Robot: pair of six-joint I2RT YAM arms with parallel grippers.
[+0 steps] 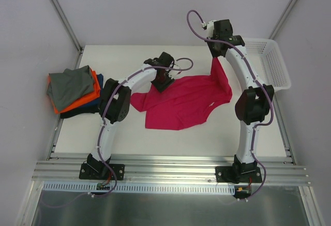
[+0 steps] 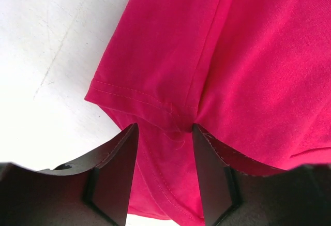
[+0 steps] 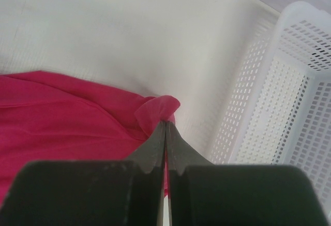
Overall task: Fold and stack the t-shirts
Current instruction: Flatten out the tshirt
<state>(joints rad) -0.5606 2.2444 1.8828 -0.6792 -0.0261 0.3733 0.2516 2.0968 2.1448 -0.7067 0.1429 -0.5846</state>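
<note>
A magenta-pink t-shirt (image 1: 181,104) lies spread and crumpled on the white table (image 1: 124,133). My left gripper (image 1: 162,86) is down on its left part, by the sleeve hem (image 2: 129,94). Its half-closed jaws (image 2: 165,127) stand astride a puckered fold of the pink cloth (image 2: 248,55), with a gap still between them. My right gripper (image 1: 216,60) is shut on the shirt's far right corner, lifted into a peak. In the right wrist view the pink tip (image 3: 158,107) sticks out of the closed fingers (image 3: 165,123). Folded t-shirts are stacked at the left: grey (image 1: 70,84) on top, orange (image 1: 93,95), dark navy (image 1: 77,112).
A white plastic mesh basket (image 1: 269,63) stands at the table's far right corner, close to my right gripper; its wall (image 3: 289,107) fills the right of the right wrist view. Grey walls close in the table on three sides. A metal rail (image 1: 165,166) runs along the near edge.
</note>
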